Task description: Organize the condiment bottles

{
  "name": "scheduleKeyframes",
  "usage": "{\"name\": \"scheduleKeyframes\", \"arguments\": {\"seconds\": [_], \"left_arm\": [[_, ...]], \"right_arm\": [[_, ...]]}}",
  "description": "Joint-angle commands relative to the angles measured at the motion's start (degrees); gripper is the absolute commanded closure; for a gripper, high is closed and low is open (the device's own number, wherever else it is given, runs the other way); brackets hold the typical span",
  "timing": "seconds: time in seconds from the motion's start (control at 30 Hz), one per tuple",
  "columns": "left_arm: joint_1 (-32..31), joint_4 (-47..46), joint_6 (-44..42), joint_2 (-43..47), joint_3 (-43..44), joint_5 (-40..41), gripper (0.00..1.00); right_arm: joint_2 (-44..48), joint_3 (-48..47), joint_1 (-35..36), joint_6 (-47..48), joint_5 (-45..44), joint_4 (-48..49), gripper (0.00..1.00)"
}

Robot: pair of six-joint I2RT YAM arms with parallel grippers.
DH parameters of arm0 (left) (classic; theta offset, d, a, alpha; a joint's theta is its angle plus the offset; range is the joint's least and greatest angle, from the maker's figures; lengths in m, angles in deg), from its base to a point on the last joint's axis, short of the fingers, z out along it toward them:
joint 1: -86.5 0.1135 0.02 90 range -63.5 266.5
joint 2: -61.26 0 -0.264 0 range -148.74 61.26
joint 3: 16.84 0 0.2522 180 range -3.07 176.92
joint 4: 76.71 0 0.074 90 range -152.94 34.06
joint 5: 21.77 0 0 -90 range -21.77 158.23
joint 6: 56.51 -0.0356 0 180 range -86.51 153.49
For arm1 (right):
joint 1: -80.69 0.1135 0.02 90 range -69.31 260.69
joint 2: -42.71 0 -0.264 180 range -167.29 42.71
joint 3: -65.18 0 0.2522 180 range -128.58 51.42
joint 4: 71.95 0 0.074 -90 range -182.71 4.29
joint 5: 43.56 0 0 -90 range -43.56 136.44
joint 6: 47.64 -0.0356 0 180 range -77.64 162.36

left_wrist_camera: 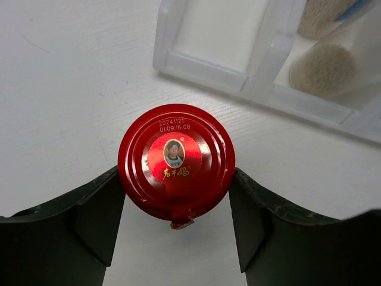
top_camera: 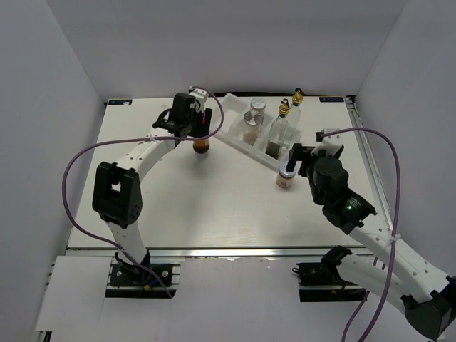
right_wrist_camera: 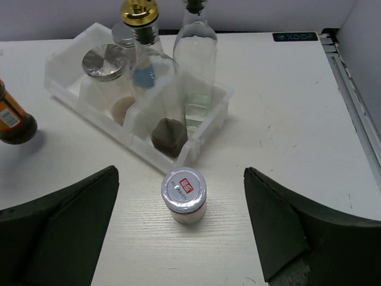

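Your left pincer (left_wrist_camera: 175,179) is clenched on the red-lidded jar (left_wrist_camera: 175,158), toward the counter's (top_camera: 214,214) far edge, just beside the tray's (left_wrist_camera: 202,64) left end. Your right pincer (right_wrist_camera: 180,173) hangs released above the silver-lidded jar (right_wrist_camera: 184,190), which stands against the tray's near wall.

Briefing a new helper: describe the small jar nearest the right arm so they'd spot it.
Find the white tray set diagonally at the back. Off its nearer, right-hand end, on the tabletop, stands the short jar. Unlike the tall gold-spouted bottles behind it, it's squat, with a red-labelled pale lid.
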Motion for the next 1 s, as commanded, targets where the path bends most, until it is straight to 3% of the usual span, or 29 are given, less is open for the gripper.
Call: {"name": "scheduleKeyframes", "arguments": {"seconds": [0.0, 0.3, 0.8, 0.97], "left_arm": [[-0.1, -4.5, -0.8, 1.4, 8.4, -0.2, 1.0], [-0.1, -8.3, -0.5, -0.8, 12.7, -1.8, 1.0], [-0.9, -11.4, 2.0, -16.6, 35.3, -6.6, 1.0], [-1.2, -17.4, 3.8, -20.8, 37.5, -6.9, 1.0]], "right_arm": [[2.3, 1.2, -0.5, -1.9, -5.7, 4.2, 0.11], [4.2, 3.1, -1.2, -1.9, -7.6, 4.8, 0.11], [5.4, 6.4, -2.6, -1.2, -12.5, 10.4, 0.11], [5.4, 7.3, -3.4, -1.8, -12.4, 10.5, 0.11]]}}
